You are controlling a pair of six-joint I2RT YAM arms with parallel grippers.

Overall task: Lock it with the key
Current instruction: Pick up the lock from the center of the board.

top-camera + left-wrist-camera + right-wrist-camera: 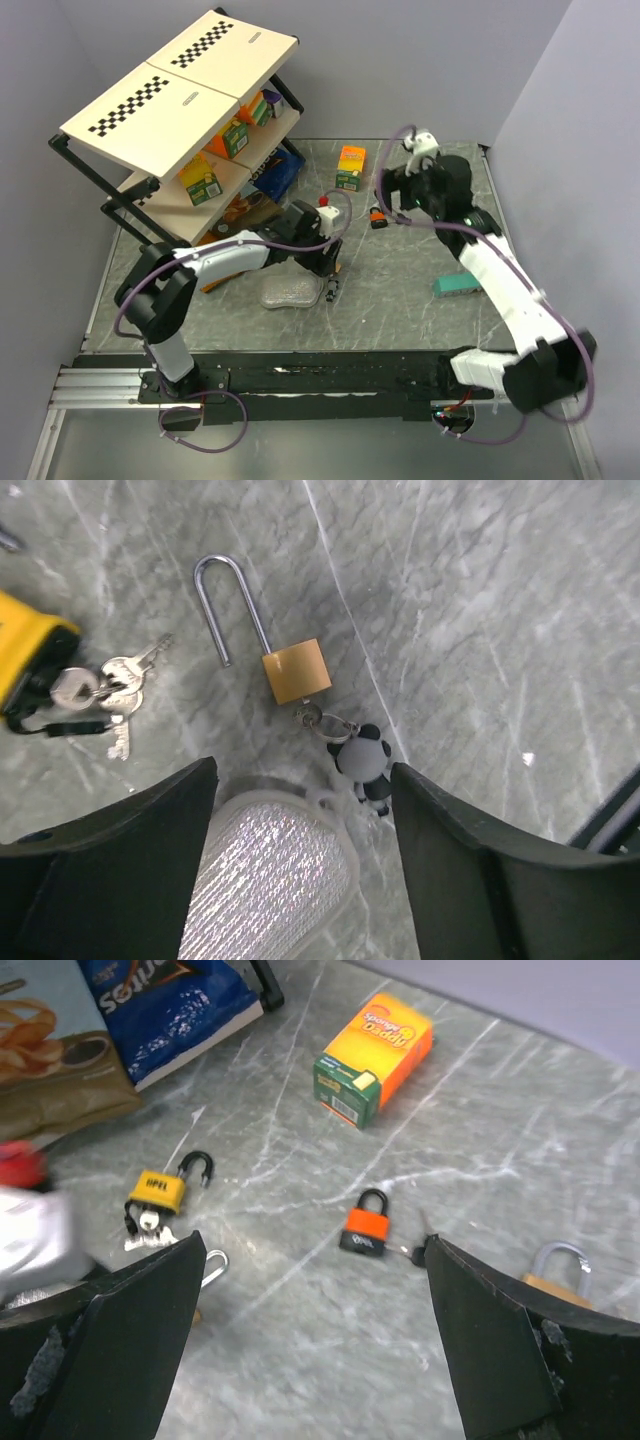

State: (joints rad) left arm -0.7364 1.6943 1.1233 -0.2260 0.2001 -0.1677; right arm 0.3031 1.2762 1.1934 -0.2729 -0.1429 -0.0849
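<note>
Brass padlock lies shackle-open on the worktop just ahead of the left fingers, spread wide and empty, as are the right fingers. A careless pinch could snag the panda charm and skid the lock.

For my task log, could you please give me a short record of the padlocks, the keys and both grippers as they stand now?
Brass padlock with long silver shackle: shackle open, lying flat on grey marbled table
Its key: seems inserted at the base, panda charm attached
Yellow padlock with black shackle: open, silver key bunch beside it
Orange padlock: shackle closed
Left gripper: open, empty, brass padlock just ahead
Right gripper: open, empty
</note>
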